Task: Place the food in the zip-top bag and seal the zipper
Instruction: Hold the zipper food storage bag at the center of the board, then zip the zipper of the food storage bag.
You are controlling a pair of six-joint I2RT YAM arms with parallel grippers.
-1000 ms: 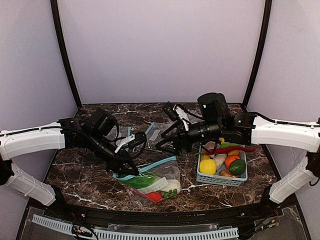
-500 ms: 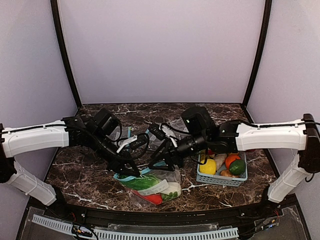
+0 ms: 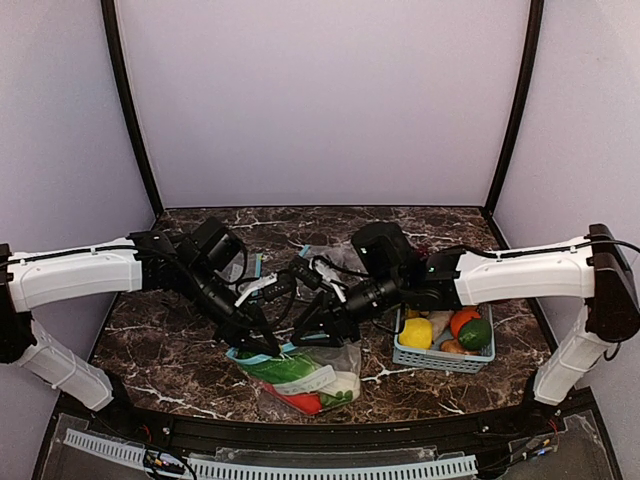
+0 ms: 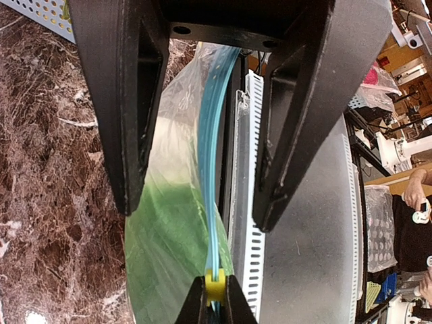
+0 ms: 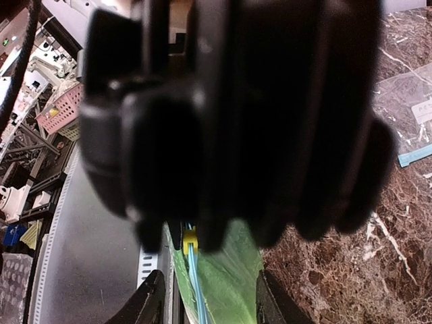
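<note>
The zip-top bag [image 3: 345,358] lies near the front edge with the food inside: a leafy vegetable [image 3: 285,365], a red-orange one [image 3: 306,398] and something dark green [image 3: 340,394]. My left gripper [image 3: 264,345] is shut on the yellow slider [image 4: 214,283] of the light-blue zipper [image 4: 210,155]. In the left wrist view its jaws [image 4: 214,300] pinch that slider. My right gripper [image 3: 300,330] is open, its fingers standing either side of the zipper strip [image 5: 196,287], just to the right of the left gripper. In the right wrist view [image 5: 208,287] nothing is between its jaws but the bag's edge.
A blue basket [image 3: 440,362] to the right holds a lemon [image 3: 416,332], an orange [image 3: 464,322], a lime [image 3: 476,334] and other toy food. Smaller clear bags [image 3: 322,258] lie behind the arms. The table's front edge runs close under the bag.
My right arm has swung left and down from beside the basket to the bag, its open jaws now around the zipper. My left gripper has stayed at the bag's zipper.
</note>
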